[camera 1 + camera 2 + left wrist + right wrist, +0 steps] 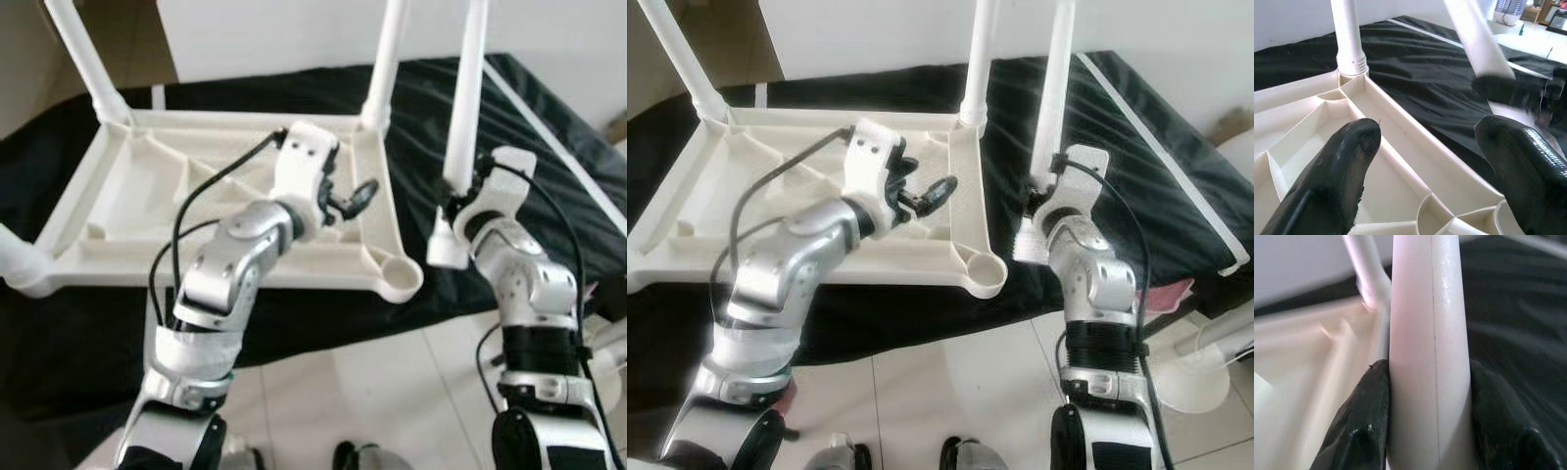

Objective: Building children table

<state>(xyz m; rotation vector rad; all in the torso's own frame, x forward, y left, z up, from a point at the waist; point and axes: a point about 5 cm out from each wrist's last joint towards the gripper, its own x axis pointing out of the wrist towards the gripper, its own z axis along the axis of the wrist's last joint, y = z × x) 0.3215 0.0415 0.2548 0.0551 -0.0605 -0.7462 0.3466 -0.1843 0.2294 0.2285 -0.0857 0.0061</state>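
While right gripper [1043, 201] clamps it, table leg [1055, 88] upright, thick end down

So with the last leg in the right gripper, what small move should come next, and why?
Probably carry the loose leg left and lower its base into the empty corner socket of the upturned tabletop. The right gripper is clamped on it beside that corner, while the left gripper hovers open over the frame.
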